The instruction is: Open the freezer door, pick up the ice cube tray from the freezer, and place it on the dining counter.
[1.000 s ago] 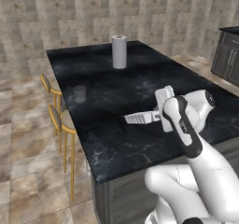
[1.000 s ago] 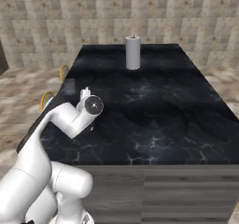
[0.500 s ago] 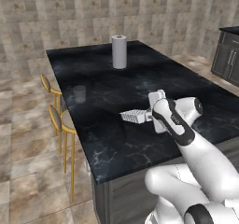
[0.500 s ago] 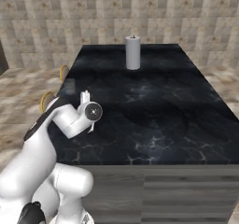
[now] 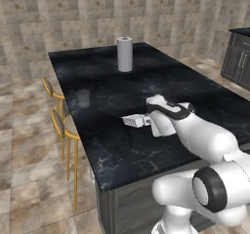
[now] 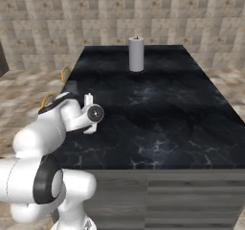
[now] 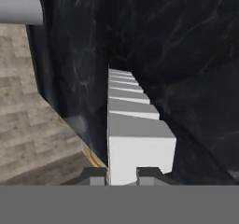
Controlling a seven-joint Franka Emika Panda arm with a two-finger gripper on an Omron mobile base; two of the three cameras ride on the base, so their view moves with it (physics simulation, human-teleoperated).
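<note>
The task is looking close to its end: the tray [image 5: 136,120] is already out of the freezer and is being carried over the worktop [image 5: 97,77], so what seems left is setting it down and letting go.

Going left to right in the left base view, two yellow stools [image 5: 62,126] are standing along the worktop's left edge. A grey cylinder [image 5: 125,54] is standing upright on the far part of the black marble, well apart from the arm. Nearer, the tray is sticking out leftward from the gripper [image 5: 148,120], roughly level and low over the near-left part of the worktop. Whether it is touching the marble or just hanging above it, I cannot tell.

In the hand view the tray [image 7: 130,125] is running away from the camera with its near end between the two dark fingertips [image 7: 95,174], so the gripper [image 7: 122,174] is clamped on it, the jaws only as far apart as the tray is thick.
</note>
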